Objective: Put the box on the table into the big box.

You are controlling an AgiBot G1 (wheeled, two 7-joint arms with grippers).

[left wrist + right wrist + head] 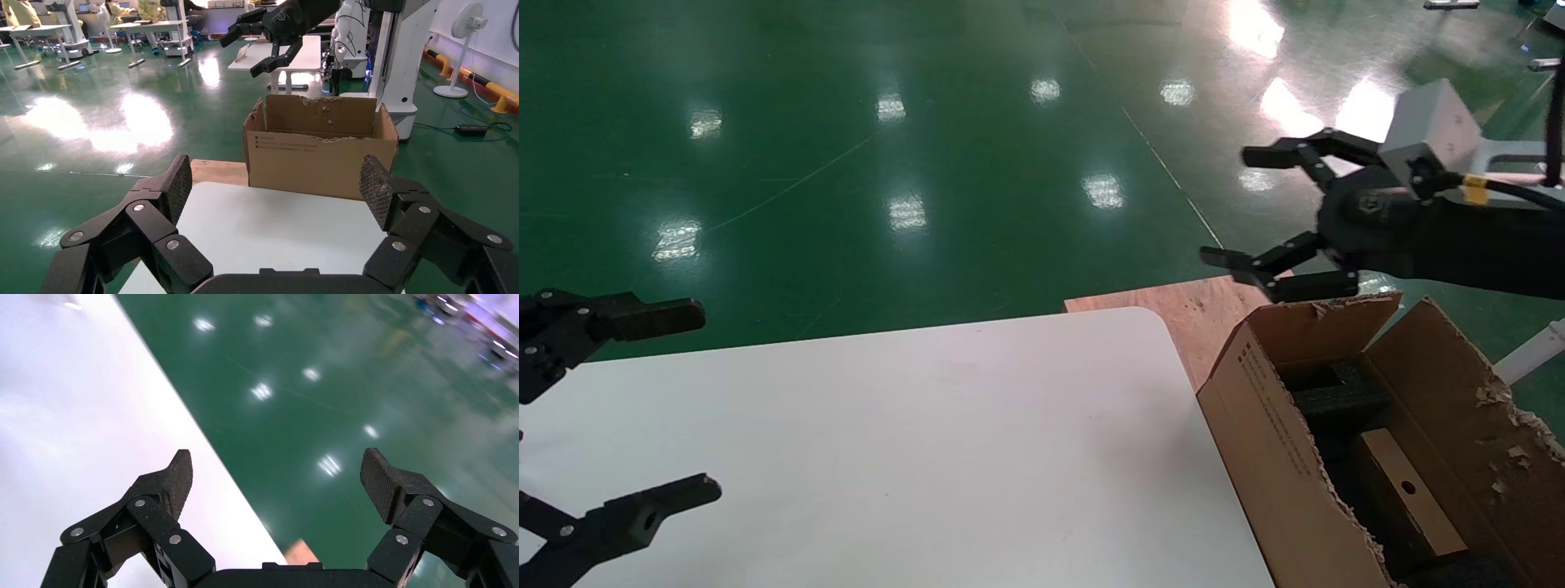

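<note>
The small flat brown box point(1408, 490) with a round hole lies inside the big box point(1279, 441), a torn-rimmed carton beside the table's right edge, resting among black foam point(1339, 398). The white table point(911, 457) is bare. My right gripper point(1258, 214) hangs open and empty in the air above the carton's far end; it also shows far off as the right gripper point(256, 44) over the big box point(318, 156). My left gripper point(674, 408) stands open and empty over the table's left side, and in its own wrist view the left gripper point(275, 187) faces the carton across the table point(275, 226).
A brown plywood board point(1181, 314) lies under the carton beyond the table's far right corner. Green floor point(887, 163) surrounds the table. Other tables, robots and a fan point(462, 37) stand far behind the carton.
</note>
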